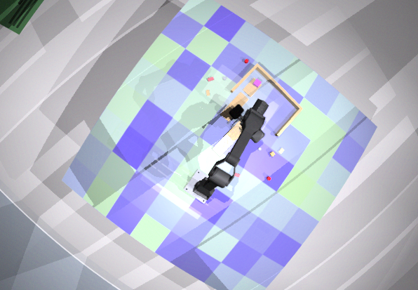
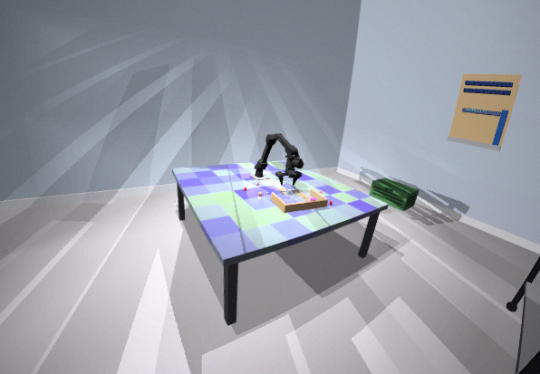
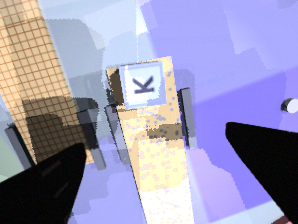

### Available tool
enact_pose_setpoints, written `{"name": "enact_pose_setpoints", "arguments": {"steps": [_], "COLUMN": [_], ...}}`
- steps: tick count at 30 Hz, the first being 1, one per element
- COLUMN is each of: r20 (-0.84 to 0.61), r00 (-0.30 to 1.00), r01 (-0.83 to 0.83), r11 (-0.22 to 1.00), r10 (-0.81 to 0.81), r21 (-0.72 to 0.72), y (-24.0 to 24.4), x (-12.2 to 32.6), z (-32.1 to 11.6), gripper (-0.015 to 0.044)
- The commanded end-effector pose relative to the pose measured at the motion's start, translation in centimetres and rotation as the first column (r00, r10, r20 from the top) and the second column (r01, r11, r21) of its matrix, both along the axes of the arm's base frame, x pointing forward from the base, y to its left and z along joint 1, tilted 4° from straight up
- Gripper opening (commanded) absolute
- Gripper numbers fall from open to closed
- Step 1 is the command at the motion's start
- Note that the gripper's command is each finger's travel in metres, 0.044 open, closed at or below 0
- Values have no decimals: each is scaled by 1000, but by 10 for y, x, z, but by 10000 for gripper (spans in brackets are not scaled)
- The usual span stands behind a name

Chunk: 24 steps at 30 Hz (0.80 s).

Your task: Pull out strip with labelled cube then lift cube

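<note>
The labelled cube (image 3: 144, 86), pale with a dark K on top, sits at the far end of the dotted tan strip (image 3: 157, 160) (image 1: 236, 133) (image 2: 276, 186). The strip looks unbroken where it shows; its near part is washed out by glare. My gripper (image 3: 156, 139) (image 2: 288, 185) is open and empty above the strip, its fingers wide on either side, nearer to me than the cube. A gridded tan strip (image 3: 25, 45) lies to the left. In the top view, a gap parts that strip (image 1: 239, 100) from a farther tan piece (image 1: 249, 88) bearing a magenta cube (image 1: 257, 83).
A three-sided wooden frame (image 1: 280, 88) (image 2: 305, 207) stands around the far side. Low grey bars (image 3: 188, 117) flank the strips. Loose bits lie outside the frame: red balls (image 1: 246, 60) (image 1: 268, 178), a pinkish block (image 1: 210, 78), a yellow piece (image 1: 272, 154) and a pale piece (image 1: 281, 150).
</note>
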<state>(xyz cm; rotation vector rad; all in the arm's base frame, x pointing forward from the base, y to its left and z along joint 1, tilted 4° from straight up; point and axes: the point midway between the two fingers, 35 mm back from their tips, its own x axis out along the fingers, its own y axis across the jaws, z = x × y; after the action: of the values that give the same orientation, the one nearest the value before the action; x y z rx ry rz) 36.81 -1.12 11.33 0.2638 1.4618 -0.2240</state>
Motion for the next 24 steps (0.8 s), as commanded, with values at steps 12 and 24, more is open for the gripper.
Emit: {"name": "enact_pose_setpoints", "arguments": {"steps": [12, 24], "r20": [6, 6], "r00": [1000, 1000], "r01": [-4, -4], "r11": [1000, 1000], "r10": [4, 4], "r21": [3, 3], "y": [-6, -6], "x": [29, 32], "z": [5, -14], "gripper": [309, 250]}}
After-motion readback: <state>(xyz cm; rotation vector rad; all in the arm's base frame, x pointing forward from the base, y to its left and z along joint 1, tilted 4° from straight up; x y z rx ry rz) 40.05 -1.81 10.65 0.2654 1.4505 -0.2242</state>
